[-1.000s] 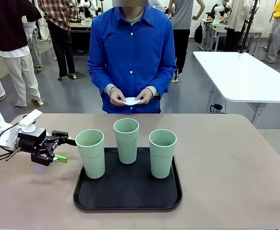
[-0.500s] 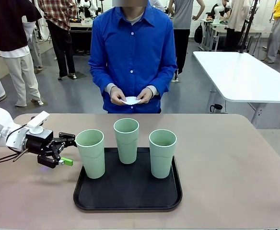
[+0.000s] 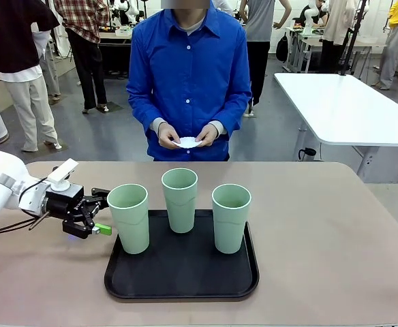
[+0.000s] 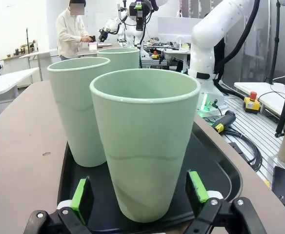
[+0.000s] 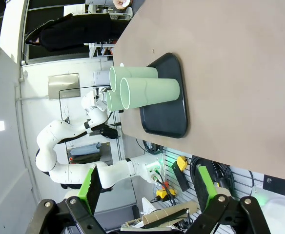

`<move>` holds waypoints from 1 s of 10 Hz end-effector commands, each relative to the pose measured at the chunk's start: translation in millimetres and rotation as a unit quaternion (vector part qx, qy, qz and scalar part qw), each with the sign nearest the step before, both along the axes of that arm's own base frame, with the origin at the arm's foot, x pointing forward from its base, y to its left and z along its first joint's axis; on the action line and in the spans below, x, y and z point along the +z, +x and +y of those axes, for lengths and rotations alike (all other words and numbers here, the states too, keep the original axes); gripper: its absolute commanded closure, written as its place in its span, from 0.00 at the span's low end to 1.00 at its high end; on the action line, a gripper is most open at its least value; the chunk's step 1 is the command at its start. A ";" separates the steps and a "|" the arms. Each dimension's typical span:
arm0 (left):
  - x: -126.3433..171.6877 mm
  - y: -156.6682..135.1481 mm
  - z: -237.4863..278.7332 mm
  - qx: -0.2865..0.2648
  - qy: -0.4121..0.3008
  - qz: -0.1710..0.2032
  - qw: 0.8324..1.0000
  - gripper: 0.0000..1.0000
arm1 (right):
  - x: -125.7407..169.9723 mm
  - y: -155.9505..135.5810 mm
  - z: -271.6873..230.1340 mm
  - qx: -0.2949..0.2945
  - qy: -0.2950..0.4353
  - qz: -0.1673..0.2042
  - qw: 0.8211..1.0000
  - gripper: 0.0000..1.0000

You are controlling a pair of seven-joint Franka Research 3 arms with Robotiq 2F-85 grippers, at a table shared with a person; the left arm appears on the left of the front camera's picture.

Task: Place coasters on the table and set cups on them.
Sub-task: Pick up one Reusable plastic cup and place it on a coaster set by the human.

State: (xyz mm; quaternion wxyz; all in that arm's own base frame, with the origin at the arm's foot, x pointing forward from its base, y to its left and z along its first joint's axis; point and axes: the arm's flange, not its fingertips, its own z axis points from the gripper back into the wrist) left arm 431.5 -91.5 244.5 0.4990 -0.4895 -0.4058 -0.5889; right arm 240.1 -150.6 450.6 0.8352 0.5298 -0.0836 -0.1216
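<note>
Left claw (image 3: 102, 212) had slid in closer to the left-hand cup (image 3: 129, 218), fingers spread wide with the tips just reaching its sides, not gripping. That cup stood on the black tray (image 3: 178, 283) with the middle cup (image 3: 179, 199) and right-hand cup (image 3: 231, 218), tray on the tan surface (image 3: 335, 231). Right claw (image 5: 147, 187) hung apart too, holding nothing. Farther back, the person's hands (image 3: 168, 138) held the white coasters (image 3: 187, 143) above the surface's far edge.
</note>
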 end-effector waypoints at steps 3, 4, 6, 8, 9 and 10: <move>-8.5 3.4 -14.5 -0.006 -0.007 -0.018 1.000 0.00 | -0.3 0.3 -0.6 0.001 0.005 -0.005 1.000 0.00; -8.5 3.5 -13.9 -0.008 -0.008 -0.018 1.000 0.00 | -0.3 0.3 -0.6 0.001 0.005 -0.005 1.000 0.00; -12.0 4.8 -19.6 -0.013 -0.006 -0.018 1.000 0.00 | -0.3 0.3 -0.6 0.001 0.005 -0.005 1.000 0.00; -14.7 7.5 -27.6 -0.017 -0.009 -0.019 1.000 0.00 | -0.3 0.3 -0.6 0.001 0.005 -0.005 1.000 0.00; -16.3 8.3 -32.0 -0.020 -0.009 -0.016 1.000 0.00 | -0.3 0.3 -0.6 0.001 0.005 -0.005 1.000 0.00; -18.0 8.1 -36.2 -0.024 -0.009 -0.014 1.000 0.00 | -0.3 0.3 -0.6 0.001 0.005 -0.005 1.000 0.00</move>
